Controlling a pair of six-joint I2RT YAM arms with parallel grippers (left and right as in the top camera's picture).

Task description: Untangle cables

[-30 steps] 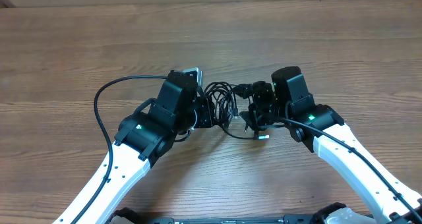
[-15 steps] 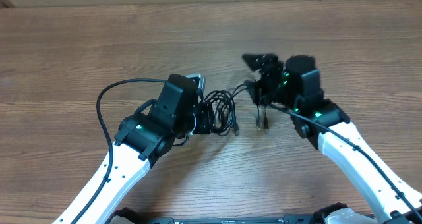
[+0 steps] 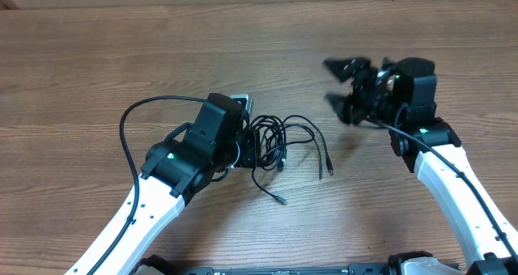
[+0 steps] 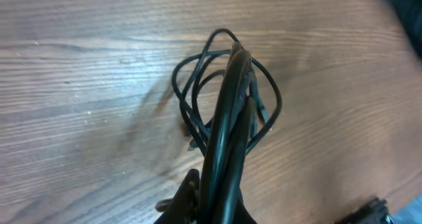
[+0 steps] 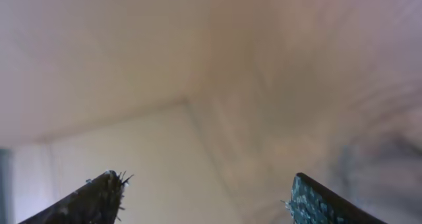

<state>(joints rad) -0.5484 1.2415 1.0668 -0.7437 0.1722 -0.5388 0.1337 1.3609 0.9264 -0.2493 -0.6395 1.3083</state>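
The cables (image 3: 283, 137) are thin black cords held up in a loose tangle above the table's middle. One plug end (image 3: 322, 175) trails right and another (image 3: 281, 200) trails toward the front. My left gripper (image 3: 252, 148) is shut on the left side of the bundle. In the left wrist view the cables (image 4: 224, 99) run up from the left gripper (image 4: 214, 207) and fan into loops above the wood. My right gripper (image 3: 344, 82) is well right of the tangle, blurred, open and holding nothing. The right wrist view shows the right gripper (image 5: 204, 184) with only blurred background between its wide-set fingertips.
A thicker black arm cable (image 3: 123, 129) loops out to the left of the left arm. The wooden table (image 3: 267, 48) ends at a pale wall along the back edge.
My right gripper has opened, let go of the cord ends and swung away right and toward the back. The freed cords dropped and hang spread out above the table. The left arm has stayed put.
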